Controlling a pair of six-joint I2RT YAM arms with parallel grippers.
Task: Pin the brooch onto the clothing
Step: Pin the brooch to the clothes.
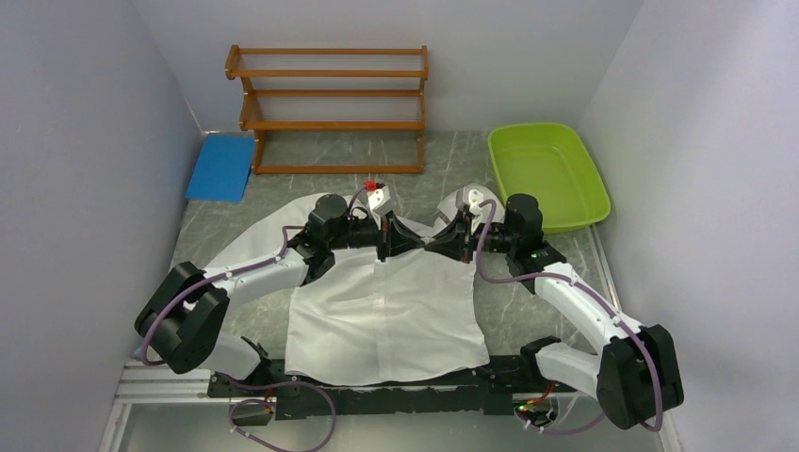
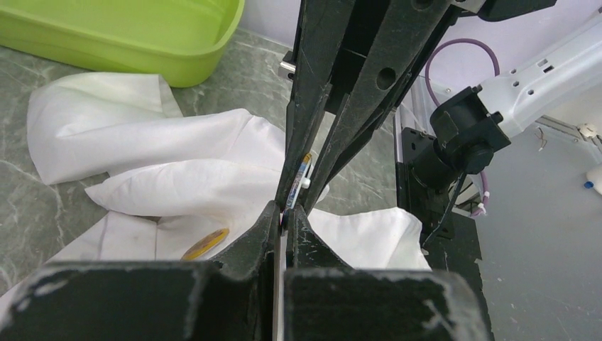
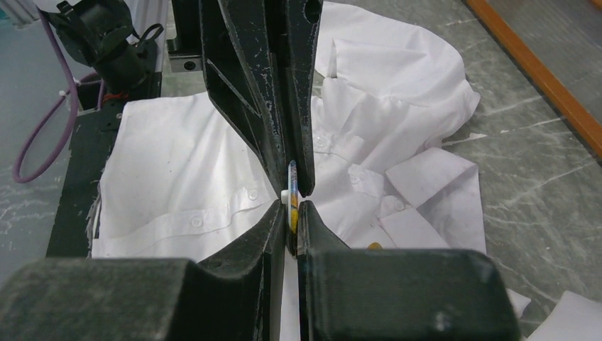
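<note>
Top view: both arms reach over the shirt (image 1: pixel 386 320), which lies flat and front-up on the grey marbled table (image 1: pixel 443 155). The left fingers (image 1: pixel 415 243) and right fingers (image 1: pixel 439 243) point at each other, tip to tip, over the shirt. What's between them is too small to see from here. Beyond the fingers sit a wooden rack (image 1: pixel 330 124), a green tub (image 1: pixel 542 179) and a blue pad (image 1: pixel 220 167), the pad right beside the rack.

Left wrist view: my left fingers are fully closed, tips butting up against the right tips. The brooch (image 2: pixel 304 172) sits edge-on between the right fingers. It's a thin flat piece with a coloured rim and a small white bead. I can't tell whether the left tips also nip part of it. Below the fingers is thin white cloth in soft rumples. A yellow disc (image 2: pixel 206 244) lies on it left of my tips; I can't tell what it is.

Right wrist view: my right fingers are pinched nearly closed on the brooch, its edge poking just past their tips beside the left tips. I judge the rim grip keeps the back free for working the pin. Under the fingers is the button strip with small clear buttons (image 3: pixel 252 193). The collar (image 3: pixel 426 174) is folded off to the right. The cloth looks flimsy, so it will likely shift under a pin. The brooch is above the shirt, not pinned on it.
</note>
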